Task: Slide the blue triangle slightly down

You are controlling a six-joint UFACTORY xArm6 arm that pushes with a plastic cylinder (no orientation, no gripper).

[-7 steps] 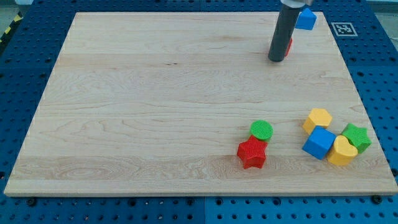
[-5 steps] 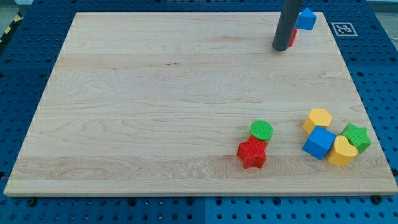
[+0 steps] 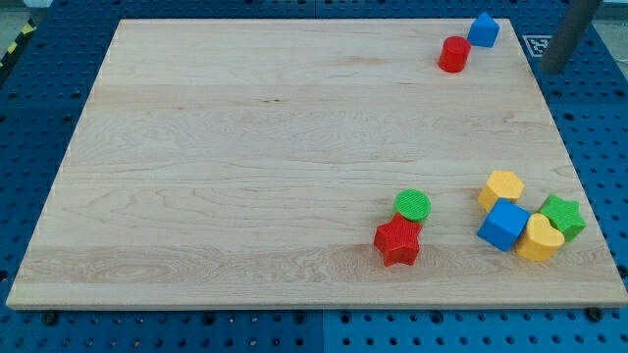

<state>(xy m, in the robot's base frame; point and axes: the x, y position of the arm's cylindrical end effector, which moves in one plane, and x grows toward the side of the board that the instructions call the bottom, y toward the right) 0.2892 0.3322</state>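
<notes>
The blue triangle (image 3: 482, 29) sits at the board's top right corner, close to the top edge. A red cylinder (image 3: 453, 54) stands just below and left of it, apart from it. My tip (image 3: 555, 68) is off the board, over the blue perforated table at the view's right, to the right of and slightly below the blue triangle, touching no block.
A green cylinder (image 3: 412, 205) and a red star (image 3: 397, 240) sit together at the lower middle right. A cluster at the lower right holds a yellow hexagon (image 3: 501, 187), a blue cube (image 3: 504, 225), a yellow heart-like block (image 3: 539, 237) and a green star (image 3: 562, 216). A marker tag (image 3: 542, 45) lies beside the board.
The rod has moved from just left of the red cylinder, rightward past the blue triangle, to beyond the board's right edge. The red cylinder now shows fully. It has moved a little up the board; no other block has moved.
</notes>
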